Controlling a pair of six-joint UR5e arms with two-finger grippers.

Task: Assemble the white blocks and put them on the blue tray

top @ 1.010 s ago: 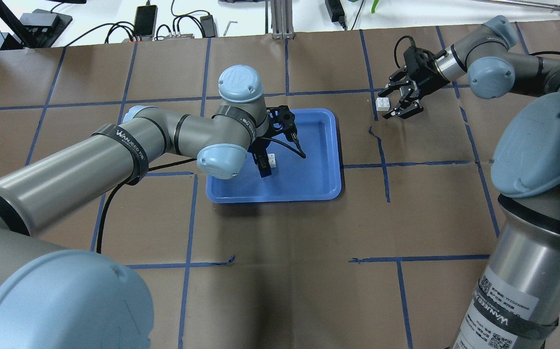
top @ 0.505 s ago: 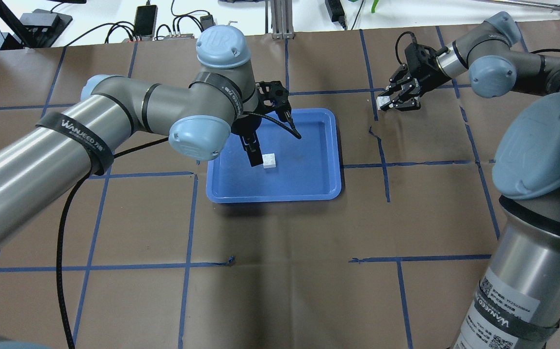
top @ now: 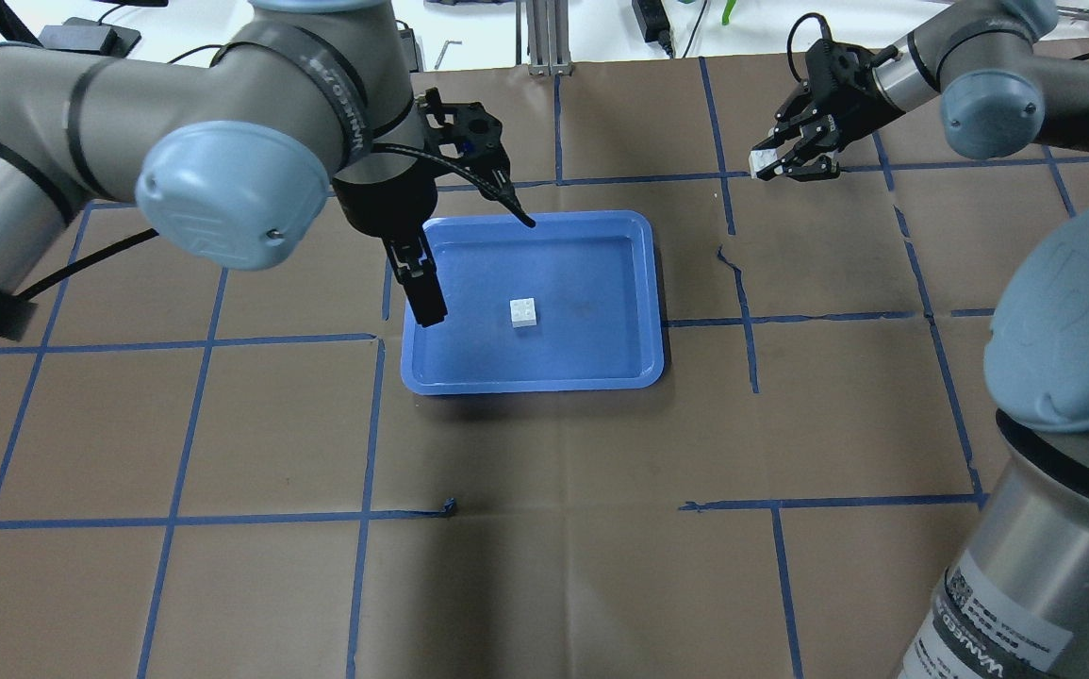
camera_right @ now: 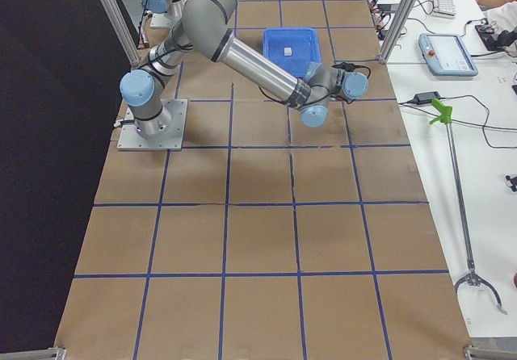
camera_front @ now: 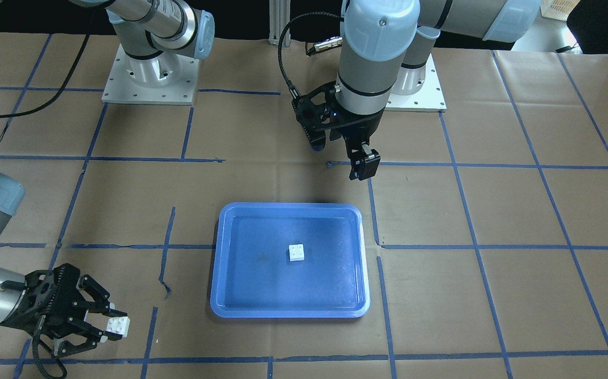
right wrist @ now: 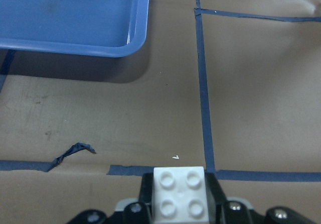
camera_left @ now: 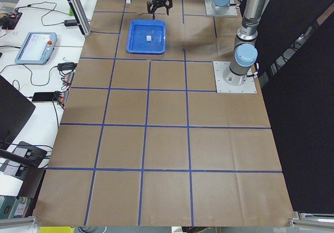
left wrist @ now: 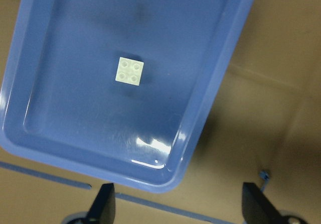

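Note:
One white block (top: 523, 312) lies studs up near the middle of the blue tray (top: 601, 368). It also shows in the front view (camera_front: 297, 253) and in the left wrist view (left wrist: 130, 71). My left gripper (top: 420, 283) is open and empty, raised above the tray's left rim; its fingertips (left wrist: 103, 209) stand wide apart in the left wrist view. My right gripper (top: 783, 160) is shut on the second white block (top: 763, 162) and holds it above the table, to the right of and beyond the tray. That held block shows studs up between the fingers (right wrist: 180, 191) and in the front view (camera_front: 118, 325).
Brown paper with a blue tape grid covers the table. A torn tape strip (top: 737, 264) lies between the tray and my right gripper. Cables and devices (top: 280, 42) line the far edge. Both arm bases (camera_front: 148, 79) stand at the robot's side.
My left gripper let go of the block on the tray, rose and drew back to the left. My right gripper shut on the other block and lifted it off the table.

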